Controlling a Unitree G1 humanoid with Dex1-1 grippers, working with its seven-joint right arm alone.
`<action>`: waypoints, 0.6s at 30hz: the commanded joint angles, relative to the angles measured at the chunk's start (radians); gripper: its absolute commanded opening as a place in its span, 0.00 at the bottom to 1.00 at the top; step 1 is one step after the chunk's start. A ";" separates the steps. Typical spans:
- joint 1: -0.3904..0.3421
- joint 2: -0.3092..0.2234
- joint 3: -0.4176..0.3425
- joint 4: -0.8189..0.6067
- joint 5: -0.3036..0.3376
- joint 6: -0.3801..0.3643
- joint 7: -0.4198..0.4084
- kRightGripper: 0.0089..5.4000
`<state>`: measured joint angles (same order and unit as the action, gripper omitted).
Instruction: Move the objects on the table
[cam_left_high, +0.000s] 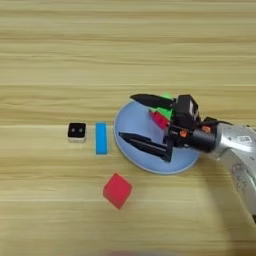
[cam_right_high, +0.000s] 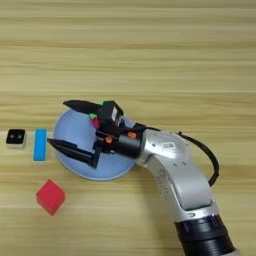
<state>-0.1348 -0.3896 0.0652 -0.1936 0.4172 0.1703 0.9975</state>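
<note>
Claw (cam_left_high: 134, 116) spread wide over the blue plate (cam_left_high: 131, 150), holding nothing. Puzzle cube (cam_left_high: 161, 116) sits on the plate between the fingers, toward three o'clock near the palm. Red cube (cam_left_high: 117, 190) lies on the surface (cam_left_high: 125, 45) at six o'clock, apart.

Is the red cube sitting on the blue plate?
No, the red cube lies on the bare table, in front of the plate and apart from its rim.
</note>
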 joint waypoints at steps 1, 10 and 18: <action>-0.140 0.009 -0.083 0.062 -0.023 -0.039 -0.118 1.00; -0.236 0.042 -0.105 0.261 -0.160 -0.094 -0.307 1.00; -0.292 0.040 -0.094 0.439 -0.337 -0.240 -0.477 1.00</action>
<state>-0.3362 -0.3296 -0.0133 0.2477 0.1193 0.0045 0.5761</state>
